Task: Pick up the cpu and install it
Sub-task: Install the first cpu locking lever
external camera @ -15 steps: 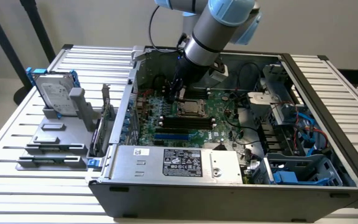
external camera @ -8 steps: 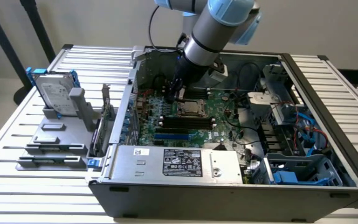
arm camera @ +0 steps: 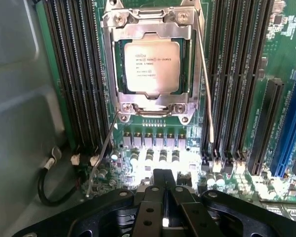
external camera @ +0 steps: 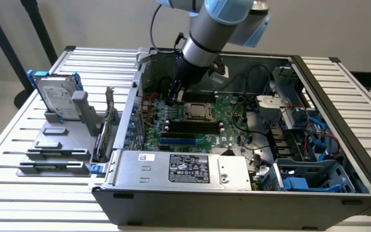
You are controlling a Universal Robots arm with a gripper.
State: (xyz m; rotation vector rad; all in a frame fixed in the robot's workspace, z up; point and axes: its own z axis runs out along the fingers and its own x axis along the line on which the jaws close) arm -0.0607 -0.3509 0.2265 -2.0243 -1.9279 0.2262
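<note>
The cpu [arm camera: 152, 66], a small flat square chip with a silver top and printed text, lies inside its socket on the green motherboard [arm camera: 281, 29]. A metal retention frame [arm camera: 111, 64] surrounds it, and two thin wire levers [arm camera: 205, 79] stand free at the socket's sides. In the exterior view the cpu [external camera: 197, 110] sits mid-board inside the open computer case [external camera: 237, 200]. My gripper [external camera: 176, 93] hangs over the board just left of the socket in that view, toward the case's left side. Its black fingers [arm camera: 163, 190] are pressed together, shut with nothing between them, and apart from the chip.
Black memory slots [arm camera: 76, 74] flank the socket on both sides. A silver hard drive in a blue frame [external camera: 55, 99] and small grey blocks [external camera: 55, 130] stand on a holder at the exterior view's left. A power supply [external camera: 185, 167] and blue drive cage [external camera: 301, 182] fill the case's front.
</note>
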